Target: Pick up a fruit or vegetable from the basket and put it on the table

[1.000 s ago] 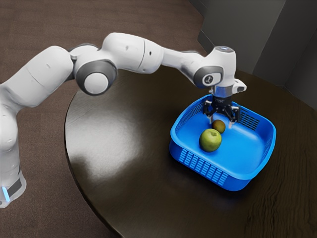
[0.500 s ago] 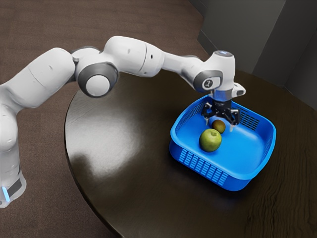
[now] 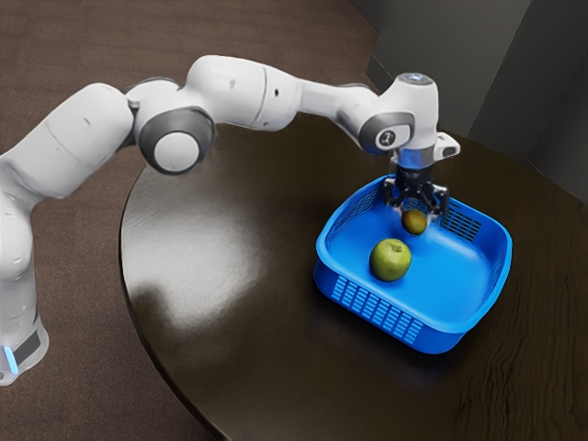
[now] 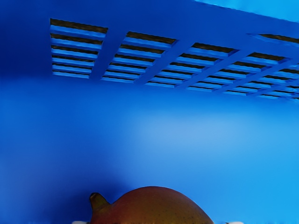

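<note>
In the exterior view my gripper (image 3: pixel 416 215) is shut on a small brownish-orange fruit (image 3: pixel 414 223), held off the floor of the blue basket (image 3: pixel 367 303), near its far wall. At the wrist view's lower edge the fruit (image 4: pixel 152 205) appears rounded and reddish brown with a short stem, between the pale fingertips of my gripper (image 4: pixel 158 222). A green apple (image 3: pixel 390 260) rests on the basket's floor, apart from the held fruit and closer to the near wall.
The dark round table (image 3: pixel 230 239) extends around the basket, with its curved edge at the exterior view's left. The basket's slotted wall (image 4: pixel 112 51) rises beside my hand. Grey walls stand behind the table.
My gripper went down over the brown fruit, closed on it and rose, carrying it up and slightly toward the exterior view's right. The apple and basket have stayed where they were.
</note>
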